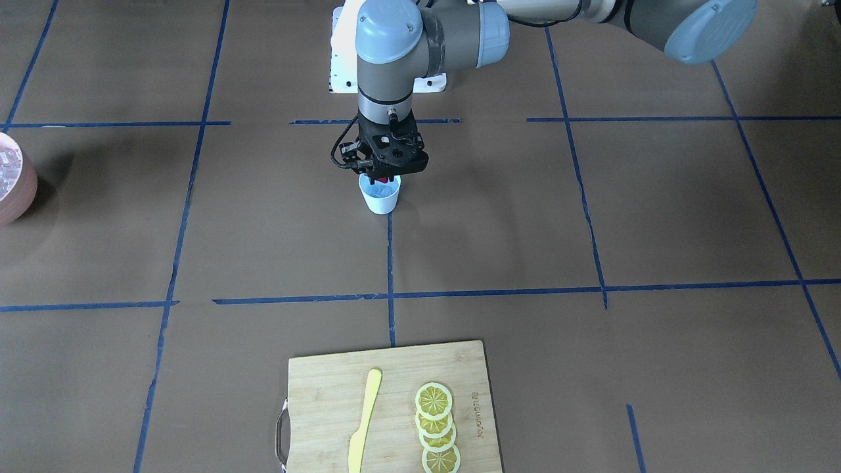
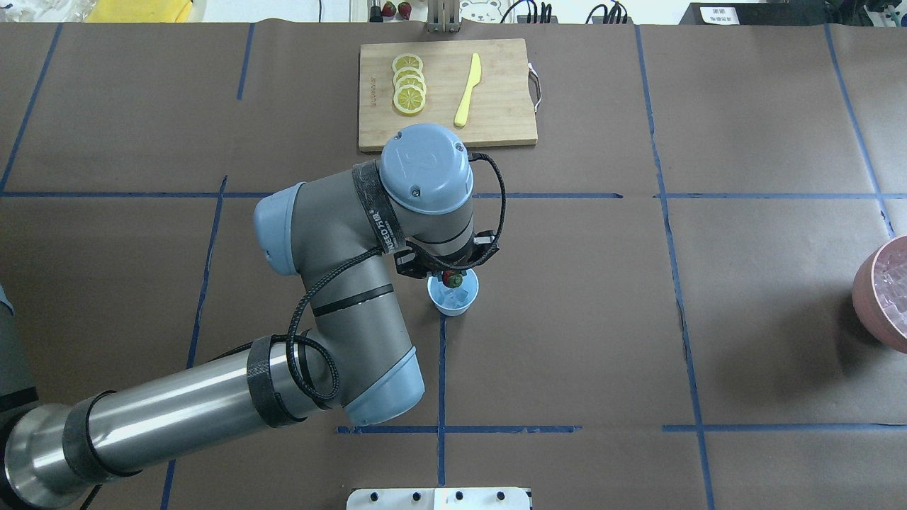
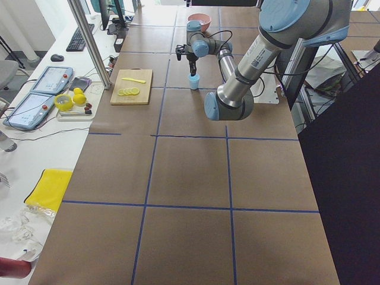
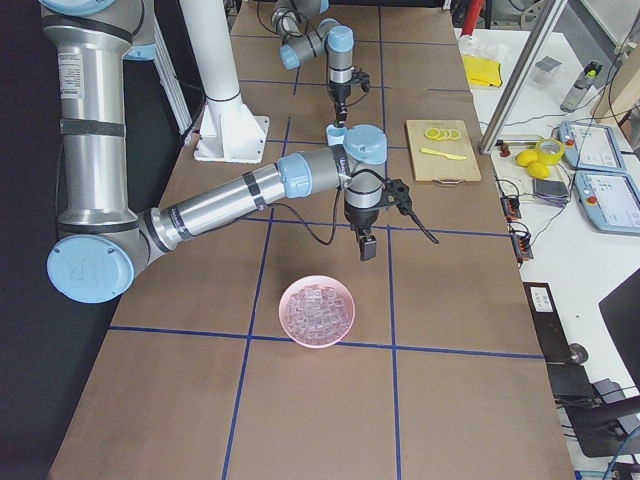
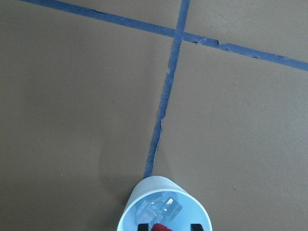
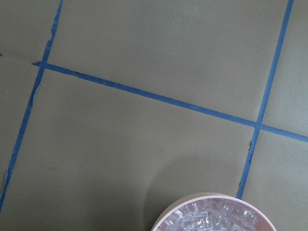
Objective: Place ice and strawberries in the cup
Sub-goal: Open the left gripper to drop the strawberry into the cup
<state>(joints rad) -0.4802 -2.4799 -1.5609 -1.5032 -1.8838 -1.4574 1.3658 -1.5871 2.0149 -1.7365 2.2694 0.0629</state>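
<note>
left gripper (image 1: 383,176) hangs straight over the cup (image 1: 381,202), jaws pinched narrowly on the strawberry (image 5: 161,227), which sits at the cup's mouth. we see ice (image 5: 166,208) cubes in the cup's bottom. the cup stands on a blue tape line (image 5: 161,125) near mid-table. right gripper (image 4: 367,248) hovers near the pink bowl (image 4: 282,308) of ice, well apart on the right; we cannot tell how far it is open.

Cup (image 1: 380,197) — small, pale blue, tapered, standing upright on the worktop (image 1: 657,210). Ice (image 5: 163,208) — several clear cubes lying inside the cup. Strawberry (image 2: 452,278): red with a green top, pinched in the left gripper (image 5: 169,226) directly over the cup's open mouth.
</note>
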